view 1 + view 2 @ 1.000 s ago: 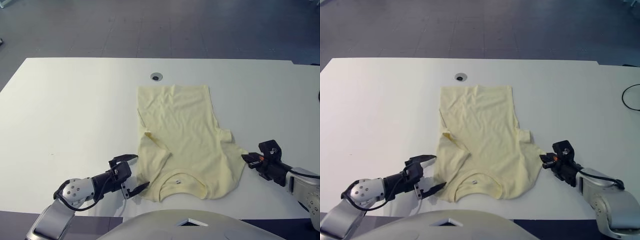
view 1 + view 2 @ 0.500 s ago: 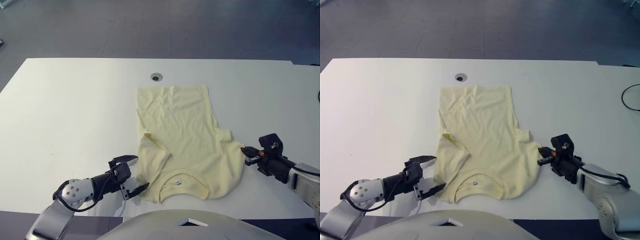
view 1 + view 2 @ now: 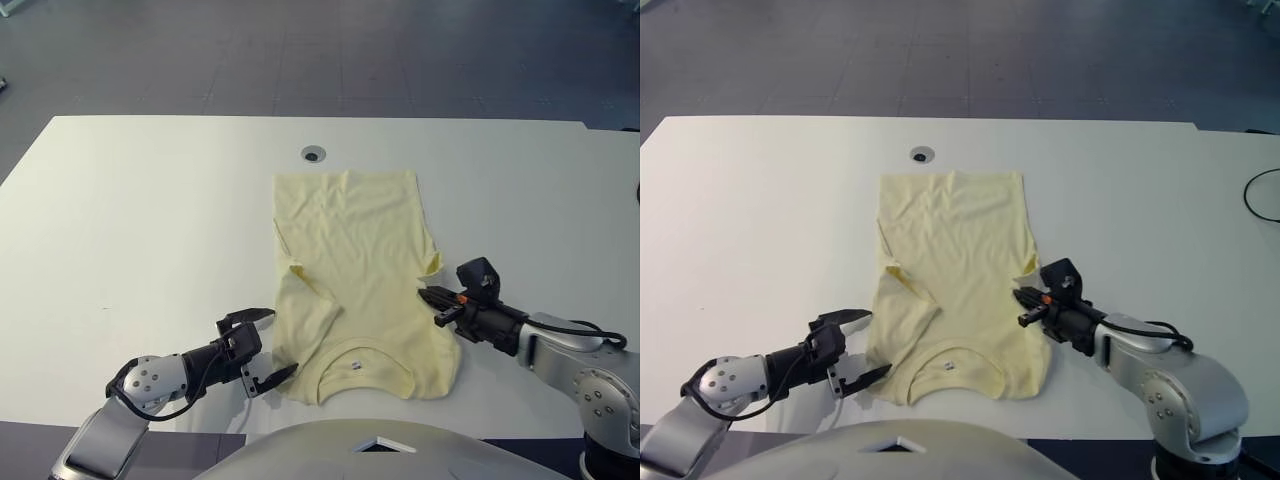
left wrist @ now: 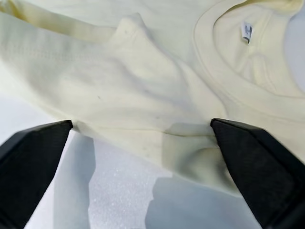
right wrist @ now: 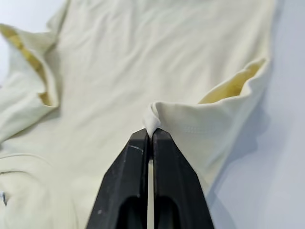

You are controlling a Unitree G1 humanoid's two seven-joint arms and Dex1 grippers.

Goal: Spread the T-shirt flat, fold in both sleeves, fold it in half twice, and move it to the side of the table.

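We recorded the T-shirt [image 3: 350, 270] lying mid-table [image 3: 150, 220], collar toward the near edge. The right gripper [image 3: 427, 296] was clenched on the right sleeve [image 3: 433, 264], held over the body. The left gripper [image 3: 283, 342] stood spread at the left shoulder.

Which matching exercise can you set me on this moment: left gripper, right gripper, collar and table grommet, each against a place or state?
1. left gripper
2. right gripper
3. collar
4. grommet

A. beyond the far hem of the T-shirt
B. shut on the right sleeve
C. at the T-shirt's near edge
D. open, at the T-shirt's near left corner

Pairs: 1-D, 2-B, 3-C, 4-A
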